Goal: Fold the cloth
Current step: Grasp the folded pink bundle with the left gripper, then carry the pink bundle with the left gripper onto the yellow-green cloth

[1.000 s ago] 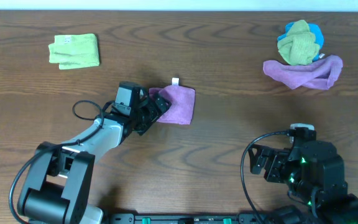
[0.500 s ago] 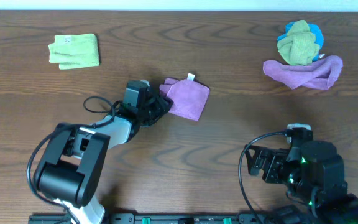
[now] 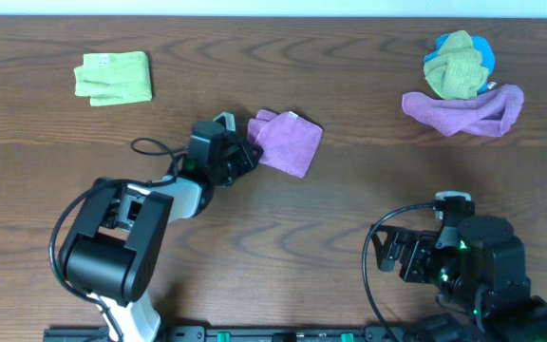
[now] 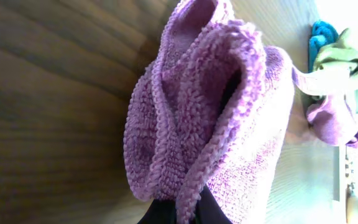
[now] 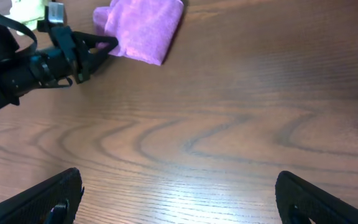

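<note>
Left gripper (image 3: pixel 245 158) clamped on left edge of cloth (image 3: pixel 289 142) — wrist view shows plush layers bunched between fingers. Cloth sits mid-table, already doubled into small packet, white tag at far edge. I read this as picking up folded packet to move it. Next move, my call: lift packet, carry it far left onto lime-green cloth. Right gripper (image 5: pixel 178 186) spread wide, holding nothing, down at near side. Room — bare table (image 3: pixel 349 218) all round packet; lime-green cloth (image 3: pixel 112 78) far left and rumpled purple cloth (image 3: pixel 463 110) far right, both well apart.

No legible writing anywhere, the cloth (image 3: pixel 290 144) included
</note>
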